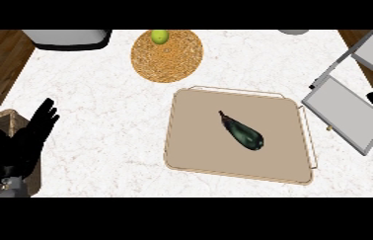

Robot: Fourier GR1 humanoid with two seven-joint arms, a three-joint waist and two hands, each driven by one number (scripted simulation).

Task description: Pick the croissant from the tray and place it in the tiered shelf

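On the beige tray [197, 150] at the middle right of the counter lies a dark green eggplant [244, 132], its stem pointing up-left; no croissant shows. The grey tiered shelf [342, 110] stands at the right edge, partly cut off. My left hand [33, 133] rests open at the lower left, fingers up, well away from the tray. My right hand is almost wholly out of view.
A round woven mat [167, 59] lies at the back with a green lime [160, 36] on its far rim. A grey appliance [65, 38] sits at the back left. The wooden floor shows at the left.
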